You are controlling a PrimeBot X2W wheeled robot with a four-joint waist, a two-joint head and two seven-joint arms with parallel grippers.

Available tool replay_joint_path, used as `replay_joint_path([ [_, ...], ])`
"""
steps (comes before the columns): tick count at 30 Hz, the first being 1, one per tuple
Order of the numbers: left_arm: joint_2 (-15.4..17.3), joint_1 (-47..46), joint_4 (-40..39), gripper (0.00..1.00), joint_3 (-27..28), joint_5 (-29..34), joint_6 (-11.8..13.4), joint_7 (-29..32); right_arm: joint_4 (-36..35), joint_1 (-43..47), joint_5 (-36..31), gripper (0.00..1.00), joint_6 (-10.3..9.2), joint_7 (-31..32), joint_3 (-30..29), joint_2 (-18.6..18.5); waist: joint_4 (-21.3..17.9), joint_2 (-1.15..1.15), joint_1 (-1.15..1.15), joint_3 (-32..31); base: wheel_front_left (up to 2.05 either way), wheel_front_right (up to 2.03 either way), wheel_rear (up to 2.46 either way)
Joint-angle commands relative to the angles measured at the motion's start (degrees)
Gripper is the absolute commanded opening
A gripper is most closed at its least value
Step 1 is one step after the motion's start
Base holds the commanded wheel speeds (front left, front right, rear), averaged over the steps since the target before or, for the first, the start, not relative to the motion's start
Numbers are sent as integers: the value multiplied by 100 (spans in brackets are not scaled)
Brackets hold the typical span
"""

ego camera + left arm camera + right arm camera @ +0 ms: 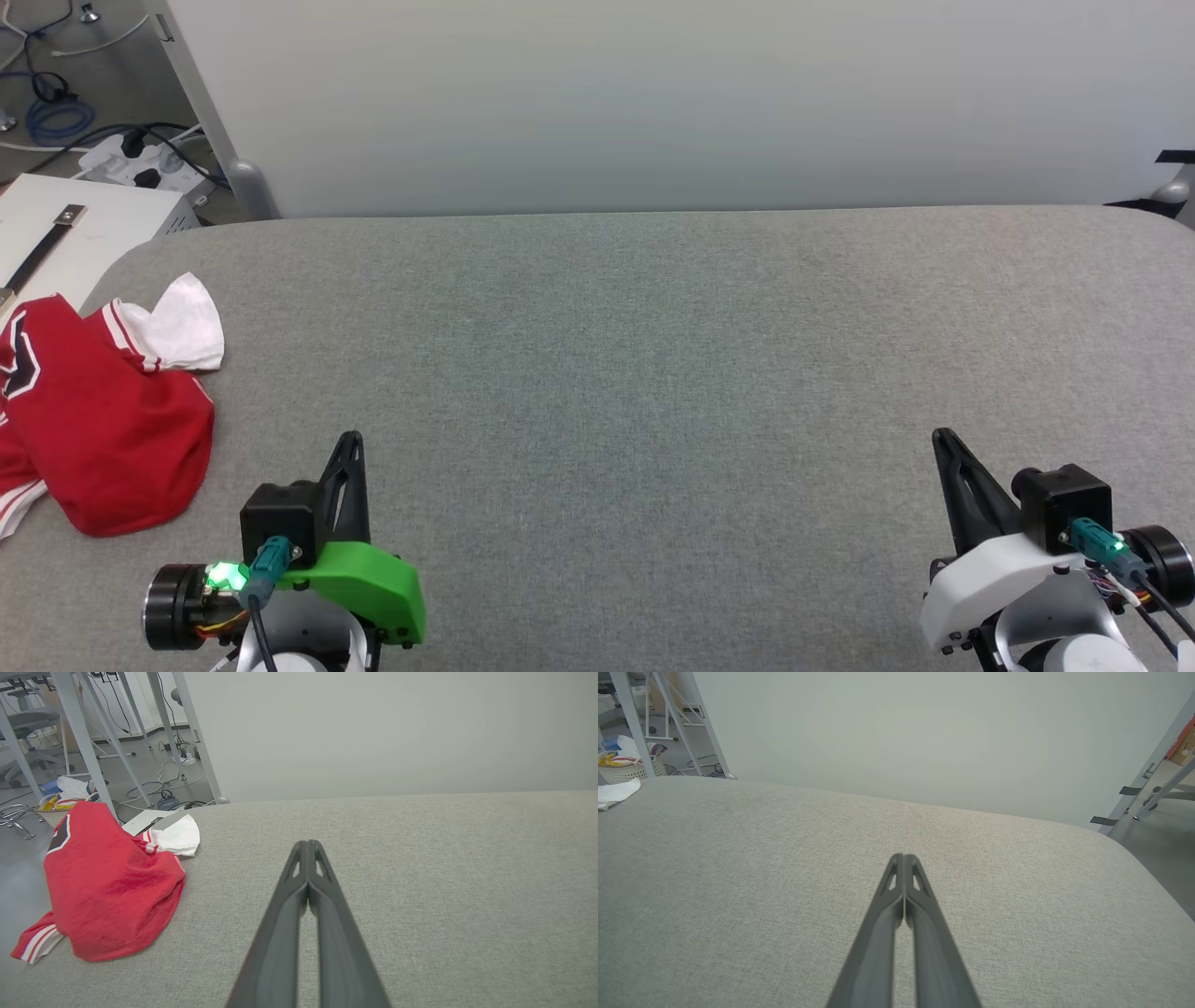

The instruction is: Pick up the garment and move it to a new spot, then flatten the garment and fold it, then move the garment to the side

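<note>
Head view | garment [112,420] is lying crumpled at left edge of table [597,373] | left gripper [350,439] and right gripper [939,435] are sitting pinched closed, empty.

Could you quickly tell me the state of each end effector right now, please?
Left end effector: closed, holding nothing; the garment lies apart from it.
Right end effector: closed, holding nothing.

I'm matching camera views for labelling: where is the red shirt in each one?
Head view: shirt at the left edge, midway down.
Left wrist view: shirt at left, on the table's edge.
Right wrist view: a white bit at the far left edge, likely its sleeve.
Shared landmark: the post foot behind the table's far left corner.
</note>
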Motion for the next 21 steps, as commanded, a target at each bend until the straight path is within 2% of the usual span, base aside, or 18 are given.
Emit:
replay_joint_path([
  [1, -28, -98, -10, 0, 1, 55, -24, -4, 12, -91, -55, 0, -46, -40, 1, -4, 0, 0, 0, 0, 0, 0, 0],
  [21, -28, -98, -10, 0, 1, 55, -24, -4, 12, -91, -55, 0, -46, -40, 1, -4, 0, 0, 0, 0, 0, 0, 0],
])
